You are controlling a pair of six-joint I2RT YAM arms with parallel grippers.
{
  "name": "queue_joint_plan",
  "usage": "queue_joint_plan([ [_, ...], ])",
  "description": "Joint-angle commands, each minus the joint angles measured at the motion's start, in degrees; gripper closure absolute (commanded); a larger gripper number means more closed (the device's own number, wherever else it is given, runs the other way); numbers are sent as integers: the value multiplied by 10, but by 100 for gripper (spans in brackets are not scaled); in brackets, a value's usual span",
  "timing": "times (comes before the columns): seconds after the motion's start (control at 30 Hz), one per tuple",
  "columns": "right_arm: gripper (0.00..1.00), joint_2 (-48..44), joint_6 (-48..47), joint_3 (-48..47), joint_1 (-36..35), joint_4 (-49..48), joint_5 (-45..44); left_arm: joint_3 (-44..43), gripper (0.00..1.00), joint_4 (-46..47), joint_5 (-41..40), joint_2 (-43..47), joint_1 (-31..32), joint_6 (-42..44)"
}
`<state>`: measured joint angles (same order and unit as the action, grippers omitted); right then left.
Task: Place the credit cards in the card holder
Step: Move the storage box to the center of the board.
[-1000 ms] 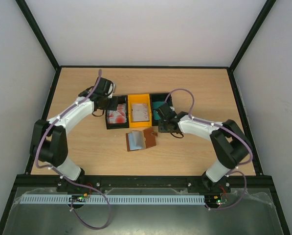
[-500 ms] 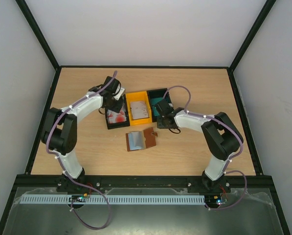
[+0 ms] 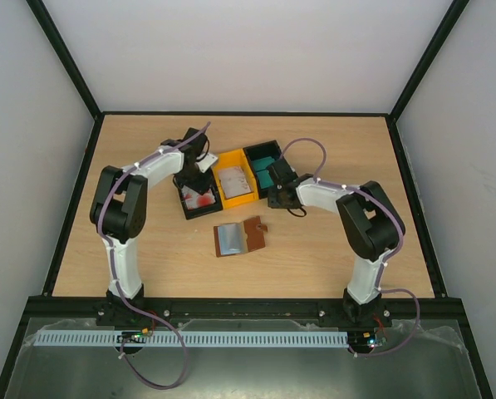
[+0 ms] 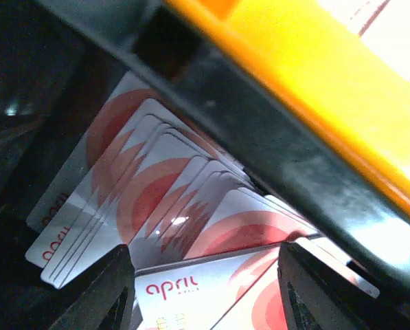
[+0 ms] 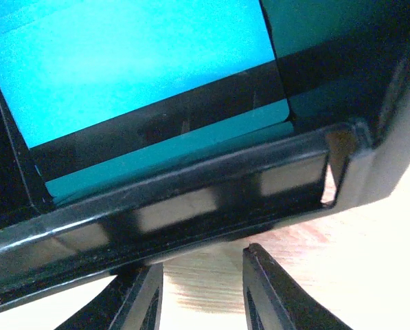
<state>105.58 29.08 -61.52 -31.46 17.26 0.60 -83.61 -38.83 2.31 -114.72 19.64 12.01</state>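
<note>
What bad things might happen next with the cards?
The red-and-white cards lie fanned and overlapping under the open left hand, so it may pinch several at once. The right hand sits outside the wall of the black bin, not over the teal card, so it might shove the bin.

The white credit cards (image 4: 170,206) filling the left wrist view carry red circles, arcs and red "april" lettering. The teal credit cards (image 5: 136,62) at the top of the right wrist view have a black stripe. In the top view, the card holder (image 3: 252,235) below centre is brown with a grey-blue left half. The middle bin (image 3: 234,179) is yellow, and the left bin (image 3: 199,215) and the right bin (image 3: 262,147) are black. The table (image 3: 339,249) is light wood-grain.
</note>
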Motion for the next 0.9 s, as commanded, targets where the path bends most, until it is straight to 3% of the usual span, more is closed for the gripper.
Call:
queue_joint_plan([
  [0.0, 67, 19, -6, -27, 6, -10, 1, -13, 41, -51, 26, -16, -9, 27],
  [0.37, 67, 8, -5, -25, 6, -2, 11, -28, 34, -75, 29, -35, -21, 33],
  [0.87, 67, -30, -4, 7, 2, -28, 94, -30, 30, -90, 33, -73, -20, 35],
])
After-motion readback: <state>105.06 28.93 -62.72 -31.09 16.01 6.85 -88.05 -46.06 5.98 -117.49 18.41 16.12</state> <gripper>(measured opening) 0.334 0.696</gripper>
